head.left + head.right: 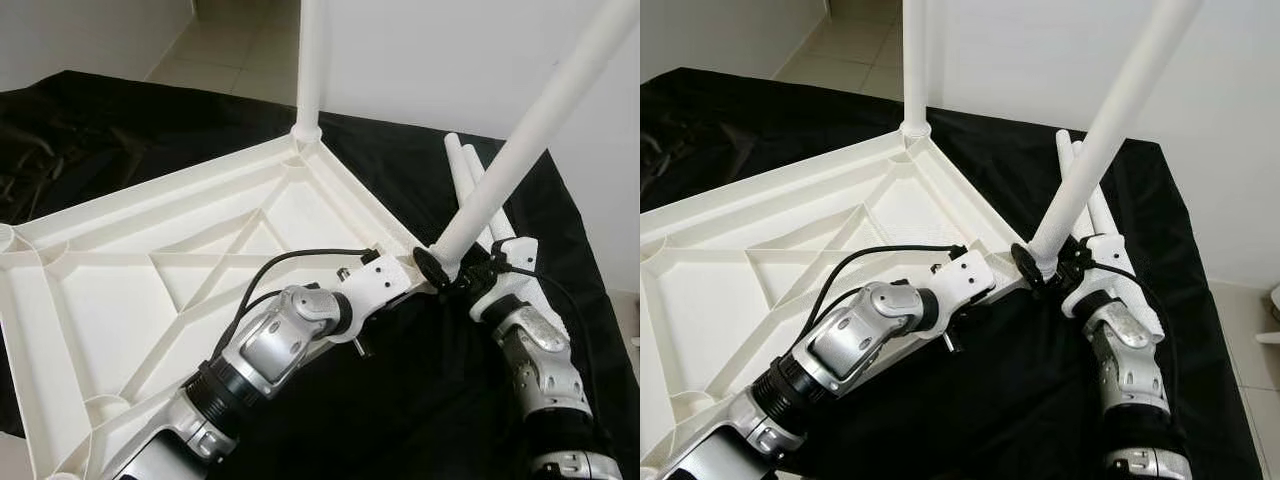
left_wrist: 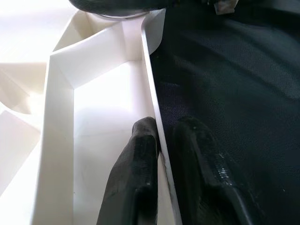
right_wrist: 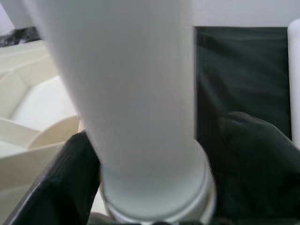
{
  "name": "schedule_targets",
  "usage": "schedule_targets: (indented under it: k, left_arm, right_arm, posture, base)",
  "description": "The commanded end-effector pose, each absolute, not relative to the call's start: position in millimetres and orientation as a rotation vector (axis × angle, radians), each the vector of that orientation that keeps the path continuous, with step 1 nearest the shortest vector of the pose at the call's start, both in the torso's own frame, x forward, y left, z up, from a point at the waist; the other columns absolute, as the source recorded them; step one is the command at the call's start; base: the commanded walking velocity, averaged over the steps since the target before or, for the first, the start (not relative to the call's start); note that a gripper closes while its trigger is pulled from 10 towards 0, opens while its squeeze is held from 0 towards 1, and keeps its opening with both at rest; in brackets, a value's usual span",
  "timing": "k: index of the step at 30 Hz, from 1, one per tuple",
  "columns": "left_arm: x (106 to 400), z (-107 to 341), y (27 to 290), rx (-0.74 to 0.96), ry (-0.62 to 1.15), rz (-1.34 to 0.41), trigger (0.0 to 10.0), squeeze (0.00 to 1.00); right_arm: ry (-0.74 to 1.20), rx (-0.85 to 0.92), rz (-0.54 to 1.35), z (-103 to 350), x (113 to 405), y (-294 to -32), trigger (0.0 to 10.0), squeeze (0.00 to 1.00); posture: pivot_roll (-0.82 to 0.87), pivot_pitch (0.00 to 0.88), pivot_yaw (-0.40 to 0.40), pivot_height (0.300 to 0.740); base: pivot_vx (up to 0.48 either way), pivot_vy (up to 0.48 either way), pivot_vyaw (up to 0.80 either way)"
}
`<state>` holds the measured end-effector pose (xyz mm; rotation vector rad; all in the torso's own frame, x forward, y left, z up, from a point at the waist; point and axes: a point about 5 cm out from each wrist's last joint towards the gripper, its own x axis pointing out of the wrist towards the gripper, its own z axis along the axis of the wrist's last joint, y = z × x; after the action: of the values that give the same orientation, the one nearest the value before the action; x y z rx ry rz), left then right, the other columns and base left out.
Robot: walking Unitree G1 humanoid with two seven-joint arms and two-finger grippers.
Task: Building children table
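Note:
A white plastic table top [image 1: 120, 290] lies upside down on a black cloth, ribs facing up. One white leg [image 1: 309, 70] stands upright in its far corner socket. A second leg [image 1: 525, 135] leans to the right, its foot at the near right corner, and my right gripper [image 1: 456, 270] is shut around its lower end; its fingers [image 3: 70, 173] press both sides of the tube. My left gripper [image 2: 161, 154] is shut on the table top's thin side rim [image 2: 151, 75], one finger inside and one outside. Two spare legs [image 1: 467, 170] lie on the cloth behind the right gripper.
The black cloth [image 1: 420, 400] covers the work surface and ends at the right near a white wall [image 1: 430, 50]. Tiled floor [image 1: 215, 50] shows at the far left. A black cable [image 1: 300, 256] loops over my left wrist.

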<state>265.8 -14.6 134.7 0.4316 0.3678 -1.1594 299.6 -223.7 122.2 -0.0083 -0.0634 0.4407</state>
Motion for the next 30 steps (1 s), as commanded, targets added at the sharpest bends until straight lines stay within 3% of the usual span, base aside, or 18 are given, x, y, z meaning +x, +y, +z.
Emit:
schedule_targets:
  k: [1, 15, 16, 17, 18, 19, 27, 28, 29, 30]
  left_arm:
    - [251, 104, -15, 0.425, 0.533, -1.247, 10.0, 0.0]
    - [252, 104, -14, 0.427, 0.536, -1.241, 10.0, 0.0]
    - [252, 104, -14, 0.428, 0.536, -1.241, 10.0, 0.0]
    - [252, 104, -15, 0.428, 0.536, -1.242, 10.0, 0.0]
    - [252, 104, -15, 0.428, 0.536, -1.242, 10.0, 0.0]
    - [252, 104, -15, 0.429, 0.535, -1.242, 10.0, 0.0]
    - [252, 104, -15, 0.428, 0.535, -1.241, 10.0, 0.0]
    - [252, 104, -15, 0.427, 0.535, -1.241, 10.0, 0.0]
    - [252, 104, -15, 0.426, 0.535, -1.24, 10.0, 0.0]
    - [252, 104, -15, 0.426, 0.535, -1.24, 10.0, 0.0]
  right_arm:
    - [-0.042, -0.02, 0.452, 118, 300, -229, 10.0, 0.0]
    - [0.031, -0.043, 0.49, 106, 310, -238, 10.0, 0.0]
    - [0.04, -0.038, 0.493, 105, 311, -238, 4.7, 0.0]
    - [0.046, -0.037, 0.497, 104, 311, -239, 4.0, 0.0]
    - [0.046, -0.037, 0.497, 104, 311, -239, 4.0, 0.0]
    - [0.053, -0.032, 0.506, 103, 312, -238, 0.0, 0.0]
    - [0.06, -0.031, 0.516, 102, 313, -235, 0.0, 0.0]
    - [0.064, -0.035, 0.518, 101, 312, -234, 2.9, 0.0]
    - [0.064, -0.04, 0.519, 101, 312, -231, 10.0, 0.0]
    - [0.064, -0.04, 0.519, 101, 312, -231, 10.0, 0.0]
  posture:
    - [0.0, 0.096, -0.048, 0.74]
    - [0.01, 0.092, -0.043, 0.74]
    - [0.01, 0.092, -0.043, 0.74]
    - [0.01, 0.092, -0.043, 0.74]
    - [0.01, 0.092, -0.043, 0.74]
    - [0.01, 0.09, -0.044, 0.74]
    - [0.01, 0.087, -0.047, 0.74]
    - [0.01, 0.085, -0.05, 0.74]
    - [0.01, 0.085, -0.051, 0.74]
    - [0.01, 0.085, -0.051, 0.74]
  base:
    - [0.0, 0.0, 0.0]
    - [0.0, 0.0, 0.0]
    - [0.0, 0.0, 0.0]
    - [0.0, 0.0, 0.0]
    - [0.0, 0.0, 0.0]
    - [0.0, 0.0, 0.0]
    - [0.0, 0.0, 0.0]
    - [0.0, 0.0, 0.0]
    - [0.0, 0.0, 0.0]
    - [0.0, 0.0, 0.0]
